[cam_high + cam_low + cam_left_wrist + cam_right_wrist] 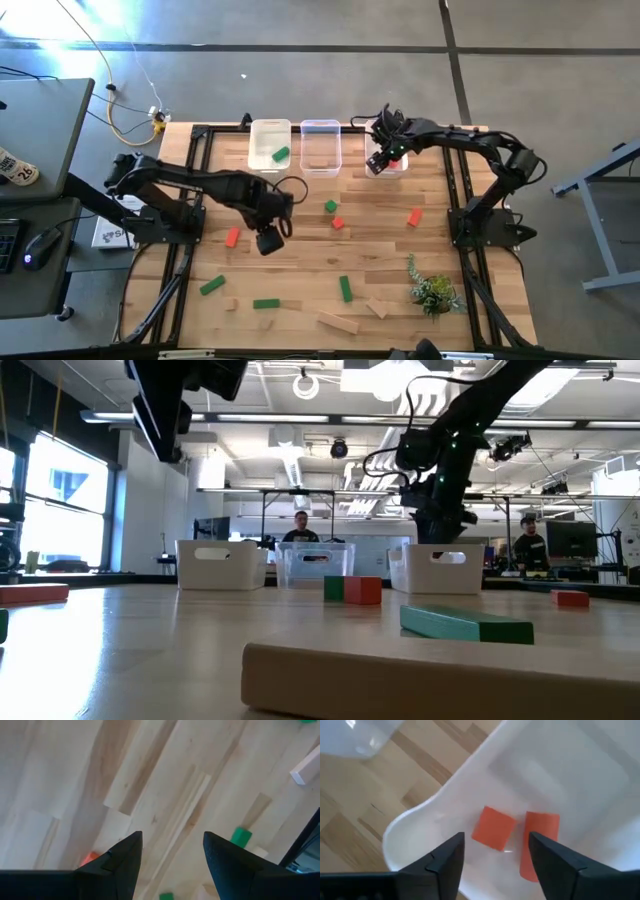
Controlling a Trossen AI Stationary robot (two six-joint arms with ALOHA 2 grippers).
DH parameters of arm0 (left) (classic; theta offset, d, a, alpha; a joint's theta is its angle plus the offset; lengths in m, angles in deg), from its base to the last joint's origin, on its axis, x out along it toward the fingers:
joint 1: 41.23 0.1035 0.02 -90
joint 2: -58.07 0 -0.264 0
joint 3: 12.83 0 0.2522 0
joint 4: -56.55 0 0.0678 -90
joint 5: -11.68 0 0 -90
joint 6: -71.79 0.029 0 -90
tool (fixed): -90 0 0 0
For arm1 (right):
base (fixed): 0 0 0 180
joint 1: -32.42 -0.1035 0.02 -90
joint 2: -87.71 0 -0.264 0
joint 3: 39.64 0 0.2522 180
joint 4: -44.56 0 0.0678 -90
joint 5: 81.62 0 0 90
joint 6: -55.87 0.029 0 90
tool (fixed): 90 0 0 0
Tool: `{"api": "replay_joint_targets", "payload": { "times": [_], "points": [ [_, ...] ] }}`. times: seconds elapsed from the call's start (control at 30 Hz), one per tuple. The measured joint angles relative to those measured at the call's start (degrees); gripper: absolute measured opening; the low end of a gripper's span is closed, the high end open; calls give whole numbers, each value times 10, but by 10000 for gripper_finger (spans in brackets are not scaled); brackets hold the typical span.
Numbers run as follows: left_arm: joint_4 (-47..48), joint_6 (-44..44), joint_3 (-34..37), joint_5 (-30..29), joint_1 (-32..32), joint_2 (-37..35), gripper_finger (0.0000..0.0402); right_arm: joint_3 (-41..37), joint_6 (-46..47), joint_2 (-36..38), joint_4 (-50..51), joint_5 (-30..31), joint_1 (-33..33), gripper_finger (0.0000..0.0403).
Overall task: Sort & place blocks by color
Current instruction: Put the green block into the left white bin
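Green, red and tan blocks lie scattered on the wooden table (300, 260). My left gripper (268, 241) (172, 837) hovers open over bare table, just right of a red block (233, 237) (90, 857). My right gripper (378, 163) (495, 836) hangs open over the right white bin (395, 166) (420, 827). Two red blocks (492, 827) (539, 845) lie on that bin's floor. The left white bin (268, 128) holds a green block (280, 155). The middle clear bin (320, 128) shows nothing inside.
A green block (330, 206) and a red one (338, 223) lie mid-table, another red (414, 217) to their right. Green bars (211, 286) (266, 303) (345, 288) and tan bars (338, 322) (376, 308) lie near the front edge. A plant sprig (432, 292) sits front right. People stand beyond the table.
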Motion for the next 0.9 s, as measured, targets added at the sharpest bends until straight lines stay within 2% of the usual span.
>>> {"api": "replay_joint_targets", "payload": {
  "times": [0.27, 0.53, 0.9],
  "points": [
    [-1, -65, 0, 0, -57, 0, 216, 62, -47, 0, 55, -6, 0, 223],
    [-5, -109, 0, -2, -107, 0, 238, 163, -46, 0, 125, -6, -1, 224],
    [-92, -125, 15, -66, -225, 0, 239, 255, 5, 0, 156, -14, -1, 225]
  ]
}}
